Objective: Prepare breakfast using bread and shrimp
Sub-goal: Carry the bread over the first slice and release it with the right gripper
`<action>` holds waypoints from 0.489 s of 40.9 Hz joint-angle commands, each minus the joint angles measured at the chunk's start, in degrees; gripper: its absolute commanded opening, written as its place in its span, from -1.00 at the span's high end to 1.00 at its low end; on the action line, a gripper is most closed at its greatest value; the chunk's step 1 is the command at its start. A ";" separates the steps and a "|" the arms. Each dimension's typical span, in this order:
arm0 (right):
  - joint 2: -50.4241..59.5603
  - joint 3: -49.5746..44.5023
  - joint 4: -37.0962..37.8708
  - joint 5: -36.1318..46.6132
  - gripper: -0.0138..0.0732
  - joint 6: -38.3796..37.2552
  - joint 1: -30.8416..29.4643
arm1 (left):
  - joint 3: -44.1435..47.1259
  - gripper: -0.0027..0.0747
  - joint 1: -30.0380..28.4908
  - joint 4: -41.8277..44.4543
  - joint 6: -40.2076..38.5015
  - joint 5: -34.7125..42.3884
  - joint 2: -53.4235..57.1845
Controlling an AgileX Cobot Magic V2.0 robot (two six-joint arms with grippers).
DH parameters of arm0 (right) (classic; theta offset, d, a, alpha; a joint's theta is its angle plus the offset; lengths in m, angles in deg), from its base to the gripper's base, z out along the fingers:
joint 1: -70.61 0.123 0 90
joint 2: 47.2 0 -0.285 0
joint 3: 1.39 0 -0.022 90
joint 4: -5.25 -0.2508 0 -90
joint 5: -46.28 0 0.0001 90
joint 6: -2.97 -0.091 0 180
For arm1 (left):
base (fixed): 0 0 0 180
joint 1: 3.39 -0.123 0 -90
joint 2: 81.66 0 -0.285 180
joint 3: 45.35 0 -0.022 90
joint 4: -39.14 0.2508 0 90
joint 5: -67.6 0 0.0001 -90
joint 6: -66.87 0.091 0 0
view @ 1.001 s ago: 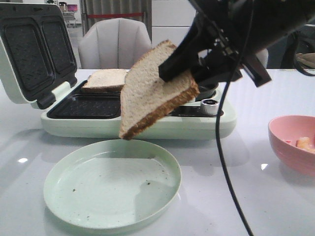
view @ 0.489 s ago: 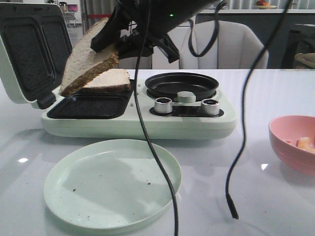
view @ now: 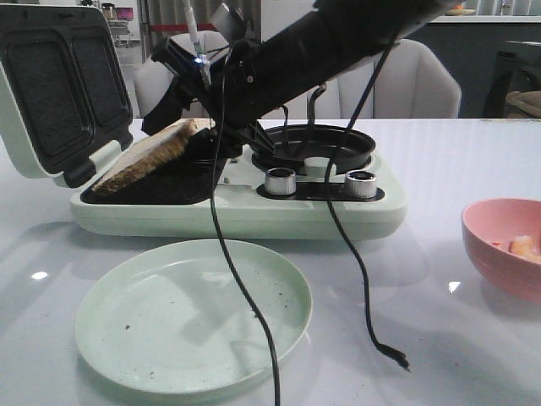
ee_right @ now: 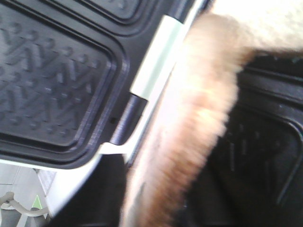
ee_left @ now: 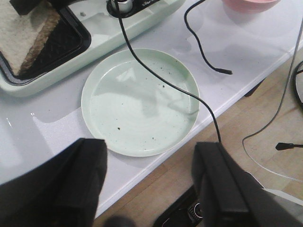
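Note:
One slice of bread (view: pixel 145 157) leans tilted over the left tray of the sandwich maker (view: pixel 237 216), its low end near the tray's front left corner. My right gripper (view: pixel 193 128) is opening at the slice's upper edge. In the right wrist view the blurred crust (ee_right: pixel 189 142) runs between the dark plates of the sandwich maker. A second slice is hidden from me. An orange-pink piece of shrimp (view: pixel 523 246) lies in the pink bowl (view: pixel 490 222) at the right. My left gripper (ee_left: pixel 151 184) hangs open over the table's front edge, holding nothing.
A pale green plate (view: pixel 193 313) sits in front of the sandwich maker. The ribbed lid (view: pixel 59 85) stands open at the left. A round pan (view: pixel 313 145) and two knobs (view: pixel 281 181) occupy the right half. Black cables (view: pixel 254 321) hang from the arm across the plate.
My right arm swung left and down with the slice, from above the plate to over the left tray. The slice's low end now reaches the tray.

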 commanded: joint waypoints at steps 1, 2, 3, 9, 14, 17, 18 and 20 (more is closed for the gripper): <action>3.62 2.08 -2.95 -0.49 -0.76 0.66 -0.39 | -1.45 -0.25 0.41 0.47 0.04 3.76 0.30; 3.62 2.08 -2.95 -0.39 -0.77 0.66 -0.39 | -1.45 -0.25 0.41 0.47 0.04 3.76 0.30; 3.71 2.15 -3.12 -0.38 -0.75 0.66 -0.39 | -1.45 -0.25 0.41 0.47 0.04 3.76 0.30; 3.89 2.38 -3.76 -3.74 -0.74 0.66 -1.25 | -1.45 -0.25 0.41 0.85 0.04 3.76 0.30; 4.63 2.52 -1.17 -6.56 -0.74 1.48 -2.36 | -1.45 -0.25 0.41 0.85 0.04 3.76 0.30; 6.17 2.52 4.06 -7.28 -0.74 1.20 -2.78 | -1.45 -0.25 0.41 0.85 0.04 3.76 0.30; 6.70 2.47 5.28 -7.43 -0.74 0.80 -2.78 | -1.45 -0.25 0.41 0.85 0.04 3.76 0.30; 8.21 2.47 10.59 -7.43 -0.74 -0.87 -2.78 | -1.45 -0.25 0.41 0.85 0.04 3.76 0.30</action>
